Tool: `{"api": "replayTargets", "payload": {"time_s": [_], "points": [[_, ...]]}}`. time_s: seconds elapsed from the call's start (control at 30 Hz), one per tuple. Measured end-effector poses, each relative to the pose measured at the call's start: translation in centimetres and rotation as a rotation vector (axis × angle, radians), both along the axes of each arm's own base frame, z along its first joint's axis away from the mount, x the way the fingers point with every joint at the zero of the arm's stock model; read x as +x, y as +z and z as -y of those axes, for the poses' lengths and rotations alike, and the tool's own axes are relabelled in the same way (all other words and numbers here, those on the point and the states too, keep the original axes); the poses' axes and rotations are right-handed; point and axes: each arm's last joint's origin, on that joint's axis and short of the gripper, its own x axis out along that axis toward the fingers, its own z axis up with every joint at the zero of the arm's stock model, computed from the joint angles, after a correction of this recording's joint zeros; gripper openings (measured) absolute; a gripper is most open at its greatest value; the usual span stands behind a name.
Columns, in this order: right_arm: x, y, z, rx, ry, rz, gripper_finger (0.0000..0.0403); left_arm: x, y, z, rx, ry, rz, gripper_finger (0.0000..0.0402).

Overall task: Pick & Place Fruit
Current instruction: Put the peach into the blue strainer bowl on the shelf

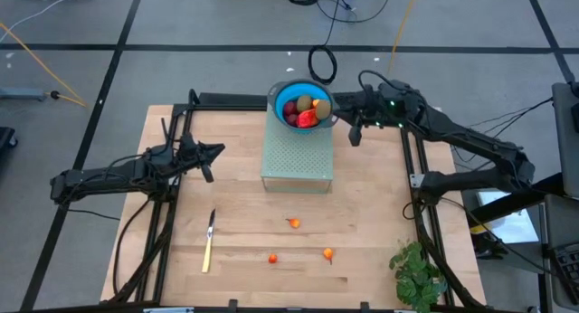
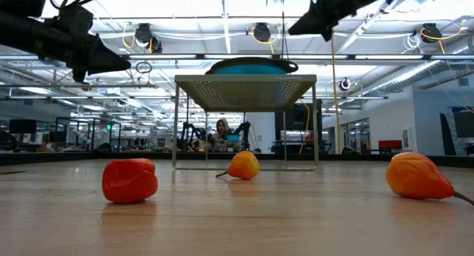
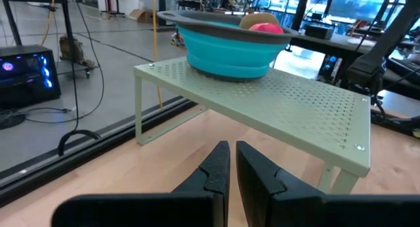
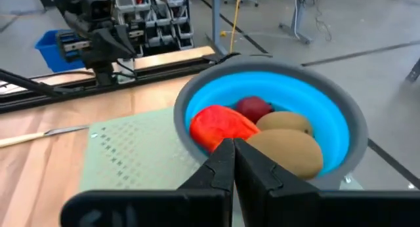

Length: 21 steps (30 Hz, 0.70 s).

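Orange fruit pieces [image 1: 294, 223] lie on the table [image 1: 181, 259], others in the blue bowl [image 1: 282, 94] on the perforated shelf [image 1: 297, 159]. Both pincers, left [image 1: 207, 172] and right [image 1: 355, 136], are closed empty; round pieces may be rolled away at grasping.

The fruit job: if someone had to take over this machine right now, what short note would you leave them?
Left gripper: jaws shut, empty, above the table left of the rack.
Right gripper: jaws shut, empty, beside the blue bowl.
Done: several fruits sit in the bowl on the rack.
Left: three small orange fruits lie on the table.
The knife and plant are not part of the job.
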Motion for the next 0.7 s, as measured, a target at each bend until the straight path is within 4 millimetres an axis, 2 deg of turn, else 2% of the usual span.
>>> {"api": "replayTargets", "payload": {"time_s": [0.7], "points": [[-9.3, -4.7, -5.7, -0.051, 0.011, 0.211, 0.0000, 0.1, 1.8, 0.0, 0.025, 0.001, 0.190, 0.0026]]}}
